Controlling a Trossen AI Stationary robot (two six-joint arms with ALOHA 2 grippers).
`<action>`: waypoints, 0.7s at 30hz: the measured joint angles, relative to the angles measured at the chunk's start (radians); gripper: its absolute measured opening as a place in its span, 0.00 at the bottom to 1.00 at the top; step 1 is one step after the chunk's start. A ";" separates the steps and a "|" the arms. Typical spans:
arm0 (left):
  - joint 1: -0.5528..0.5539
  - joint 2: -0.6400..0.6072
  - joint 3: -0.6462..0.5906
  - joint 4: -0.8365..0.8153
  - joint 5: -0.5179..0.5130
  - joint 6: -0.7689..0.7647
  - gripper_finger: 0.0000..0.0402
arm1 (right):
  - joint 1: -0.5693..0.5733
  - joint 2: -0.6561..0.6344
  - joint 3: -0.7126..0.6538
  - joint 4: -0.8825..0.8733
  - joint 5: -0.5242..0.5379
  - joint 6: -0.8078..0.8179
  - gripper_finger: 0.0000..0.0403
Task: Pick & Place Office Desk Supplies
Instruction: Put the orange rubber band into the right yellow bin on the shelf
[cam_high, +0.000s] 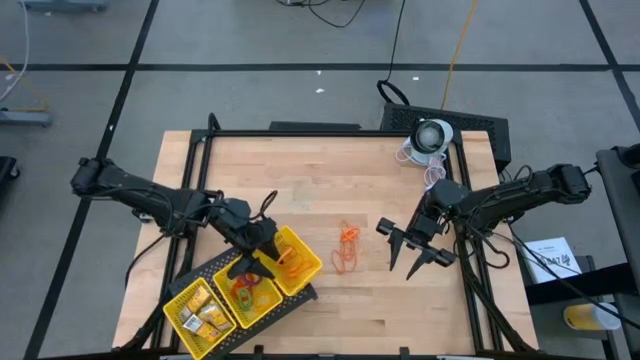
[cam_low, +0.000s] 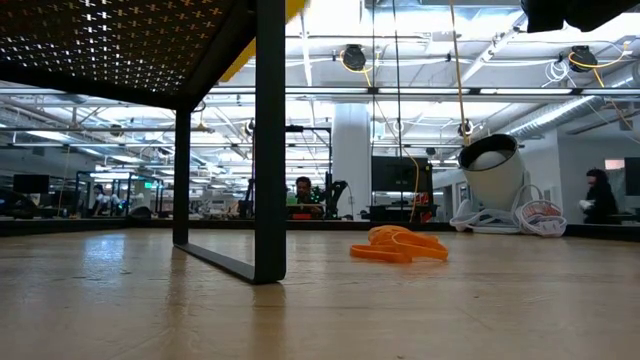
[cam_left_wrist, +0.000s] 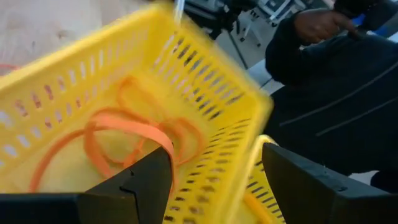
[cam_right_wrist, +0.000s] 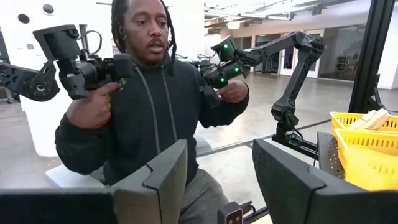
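The yellow three-compartment tray (cam_high: 240, 292) sits on a black perforated stand at the near left. One compartment holds gold blocky pieces (cam_high: 203, 315), the middle one red and green rings (cam_high: 247, 290), and the far one orange rubber bands (cam_left_wrist: 118, 134). My left gripper (cam_high: 257, 262) hovers open over the tray. In the left wrist view the wall (cam_left_wrist: 230, 155) between the band compartment and its neighbour lies between its fingers; I see no touch. A heap of orange rubber bands (cam_high: 347, 247) lies on the table. My right gripper (cam_high: 402, 270) hangs open, empty, right of the heap.
A white round device (cam_high: 432, 135) with coiled cable stands at the far right corner. The stand's black leg (cam_low: 268, 150) rises from the table near the loose bands (cam_low: 398, 245). A person holding controller arms sits beyond the near edge (cam_right_wrist: 155, 93). The loose bands lie between tray and right gripper.
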 joint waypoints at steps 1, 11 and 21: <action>-0.001 -0.009 0.000 0.001 0.000 0.000 0.63 | 0.000 0.000 0.000 0.000 0.000 -0.002 0.43; -0.016 -0.107 0.000 -0.030 -0.100 0.035 0.64 | 0.000 0.000 0.000 0.000 0.001 -0.008 0.43; -0.028 -0.049 0.186 -0.328 -0.212 0.011 0.64 | -0.002 0.000 0.000 0.000 0.032 -0.031 0.43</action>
